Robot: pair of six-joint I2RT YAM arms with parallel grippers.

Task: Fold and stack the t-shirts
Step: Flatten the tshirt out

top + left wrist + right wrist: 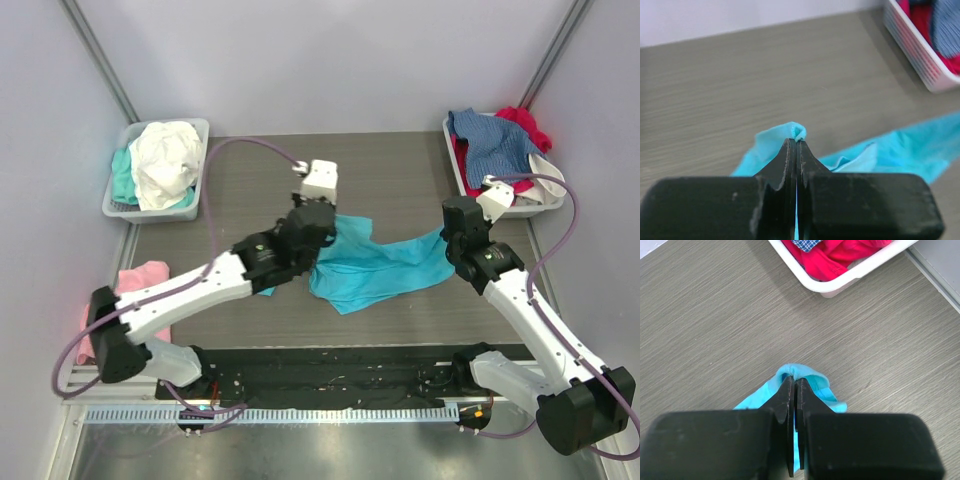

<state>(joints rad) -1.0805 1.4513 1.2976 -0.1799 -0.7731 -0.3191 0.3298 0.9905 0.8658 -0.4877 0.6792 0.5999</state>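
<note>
Centre of frame: turquoise t-shirt point(385, 265) held up above the counter point(400, 170). Left claw point(796, 144) clenched on its left-hand edge; right claw point(794, 382) clenched on its right-hand end

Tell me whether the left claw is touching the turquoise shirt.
Touching. The left wrist view shows the left claw shut on a bunched fold of the turquoise shirt, with cloth poking out above its tips.

T-shirt point(375, 265) held up above table point(400, 175), before two trays point(118, 205)
</note>
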